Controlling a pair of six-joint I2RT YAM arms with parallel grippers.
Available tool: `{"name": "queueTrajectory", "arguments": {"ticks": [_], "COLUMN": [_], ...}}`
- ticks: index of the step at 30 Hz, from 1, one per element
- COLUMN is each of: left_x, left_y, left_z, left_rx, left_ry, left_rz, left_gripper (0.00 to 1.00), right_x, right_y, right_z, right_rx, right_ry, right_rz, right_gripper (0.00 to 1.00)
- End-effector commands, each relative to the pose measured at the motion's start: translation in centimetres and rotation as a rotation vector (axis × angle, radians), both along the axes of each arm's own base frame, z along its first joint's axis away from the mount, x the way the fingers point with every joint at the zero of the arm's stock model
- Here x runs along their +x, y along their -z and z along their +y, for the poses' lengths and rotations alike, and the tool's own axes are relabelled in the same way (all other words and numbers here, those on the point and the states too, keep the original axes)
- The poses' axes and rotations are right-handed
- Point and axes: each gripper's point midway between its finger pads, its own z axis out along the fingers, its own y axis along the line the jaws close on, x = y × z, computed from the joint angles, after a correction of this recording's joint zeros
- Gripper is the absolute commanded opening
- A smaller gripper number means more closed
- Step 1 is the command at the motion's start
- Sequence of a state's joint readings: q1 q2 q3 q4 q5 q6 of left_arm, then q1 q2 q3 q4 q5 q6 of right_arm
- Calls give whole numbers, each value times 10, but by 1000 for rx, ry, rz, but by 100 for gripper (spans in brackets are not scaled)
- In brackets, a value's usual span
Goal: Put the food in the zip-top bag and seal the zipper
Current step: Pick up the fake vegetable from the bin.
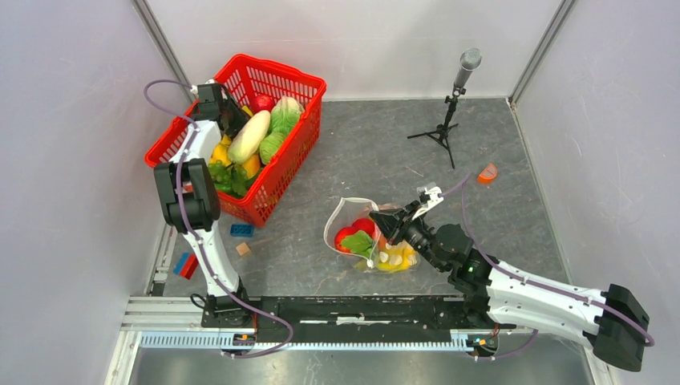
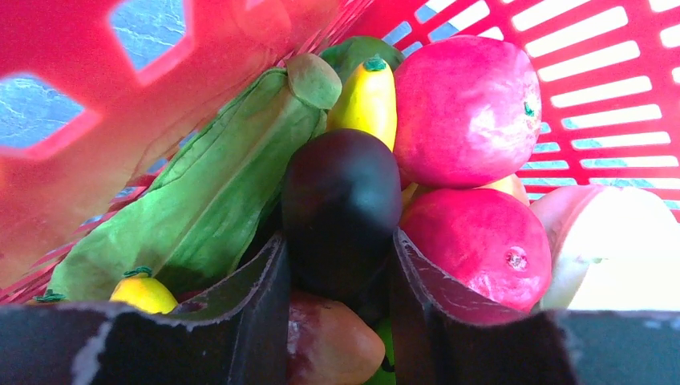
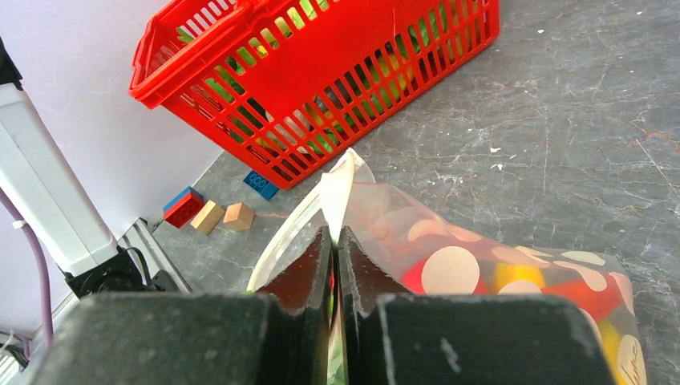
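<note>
Inside the red basket point(image 1: 293, 152) at left, a dark eggplant point(image 2: 341, 200) is pressed on both sides by the fingers of the left gripper point(image 2: 338, 239). Wedged among neighbours, it could slip when lifted. At centre-right, the zip-top bag point(image 3: 481, 257), clear, dotted and floppy, lies part-filled with food point(image 1: 365, 237) on the table point(image 1: 497, 128), its rim pinched by the right gripper point(image 3: 336, 234).

Thin clear plastic film, glossy and creased, with opaque printed dots: zip-top bag point(image 3: 481, 257). Red moulded plastic, smooth, semi-gloss: basket point(image 3: 321, 72). Shiny smooth plastic: dark toy vegetable point(image 2: 341, 200); green husk piece point(image 2: 208, 192) matt, wrinkled. Black, matt, ragged-edged pads point(image 2: 261, 313) on left gripper point(image 2: 338, 241). Grey stone-patterned tabletop point(image 3: 577, 120) — matt, lightly speckled
</note>
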State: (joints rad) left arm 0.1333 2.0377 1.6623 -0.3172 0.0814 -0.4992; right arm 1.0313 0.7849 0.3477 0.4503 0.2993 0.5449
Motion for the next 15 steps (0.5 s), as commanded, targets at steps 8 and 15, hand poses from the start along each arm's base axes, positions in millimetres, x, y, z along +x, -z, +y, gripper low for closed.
{"name": "queueTrajectory", "arguments": {"ticks": [8, 15], "left_x": [-22, -48], "left_y": [-105, -155], "left_z": [14, 21], "left_rx": [130, 196], "left_ry": [-11, -38], "left_rz": [-143, -228], "left_gripper": [2, 2], "right_x": [0, -1], "right_y": [-29, -30], "right_z": [-4, -4], "right_rx": [68, 75], "right_ry": [10, 4], "right_rz": [-46, -47], "right_gripper": [10, 10]}}
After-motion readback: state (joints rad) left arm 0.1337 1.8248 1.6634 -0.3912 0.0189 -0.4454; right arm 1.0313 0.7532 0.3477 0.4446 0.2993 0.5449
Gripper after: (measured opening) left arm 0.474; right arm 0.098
